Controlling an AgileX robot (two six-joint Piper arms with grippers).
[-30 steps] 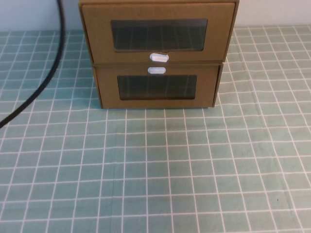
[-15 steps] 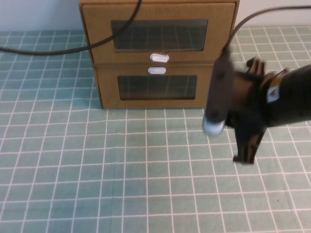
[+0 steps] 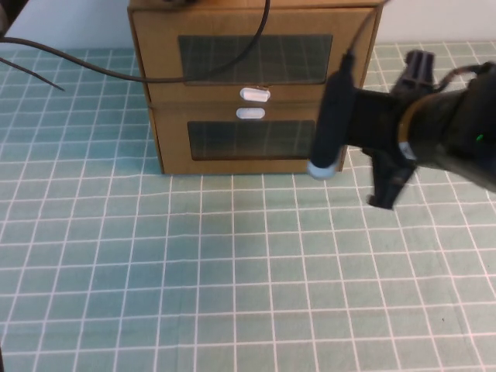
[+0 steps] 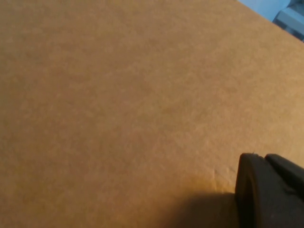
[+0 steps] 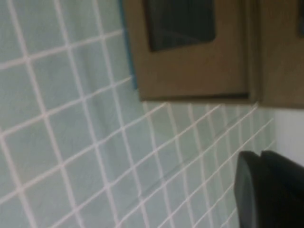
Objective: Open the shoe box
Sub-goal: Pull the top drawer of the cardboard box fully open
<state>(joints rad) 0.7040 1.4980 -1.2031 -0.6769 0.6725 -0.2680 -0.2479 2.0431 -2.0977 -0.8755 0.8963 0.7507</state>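
Observation:
Two brown cardboard shoe boxes stand stacked at the back of the table, the upper box (image 3: 252, 58) on the lower box (image 3: 252, 143). Each has a dark window and a white pull tab (image 3: 254, 94) on its front; both fronts are closed. My right gripper (image 3: 385, 194) hangs just right of the lower box's front corner, shut and empty. The right wrist view shows the lower box (image 5: 190, 61) beyond the right gripper (image 5: 260, 159). My left gripper (image 4: 263, 159) is shut, right up against plain cardboard (image 4: 118, 95); a bit of the left arm shows at the top edge of the high view.
A green cloth with a white grid (image 3: 194, 271) covers the table. Black cables (image 3: 116, 74) trail across the upper box's front and the back left of the table. A dark cylinder with a pale tip (image 3: 325, 155) on the right arm overlaps the lower box's right edge.
The right arm came in from the right and moved up and left toward the boxes. The cable at the back left swung across the upper box.

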